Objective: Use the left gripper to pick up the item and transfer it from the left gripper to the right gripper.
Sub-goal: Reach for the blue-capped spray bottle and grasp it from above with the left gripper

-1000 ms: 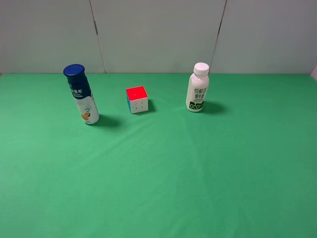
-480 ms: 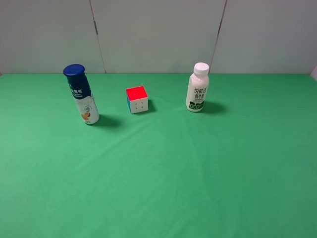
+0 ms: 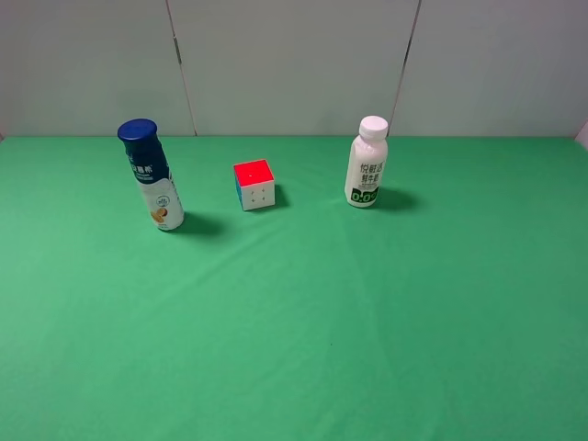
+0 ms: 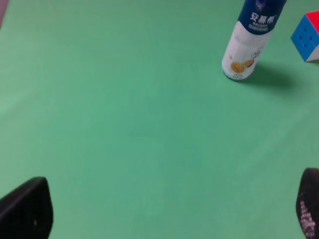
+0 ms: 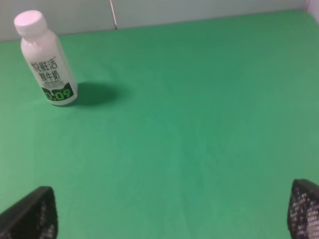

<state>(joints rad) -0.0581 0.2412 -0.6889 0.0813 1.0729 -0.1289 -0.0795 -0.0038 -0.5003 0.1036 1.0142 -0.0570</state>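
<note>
The item (image 3: 153, 176), a tall white bottle with a dark-blue cap and a small orange picture low down, stands upright at the far left of the green cloth. The left wrist view has the item (image 4: 248, 44) some way ahead of my left gripper (image 4: 168, 206), whose two black fingertips (image 4: 27, 208) sit wide apart and open with only cloth between them. My right gripper (image 5: 167, 211) is open too, with nothing between its fingertips (image 5: 32, 213). Neither gripper appears in the exterior high view.
A red-topped puzzle cube (image 3: 254, 183) sits right of the item, also seen as the cube (image 4: 306, 36). A white-capped bottle marked 0.0 (image 3: 366, 163) stands further right, ahead of the right gripper as the bottle (image 5: 47, 59). A grey wall (image 3: 294, 64) backs the cloth (image 3: 303, 312).
</note>
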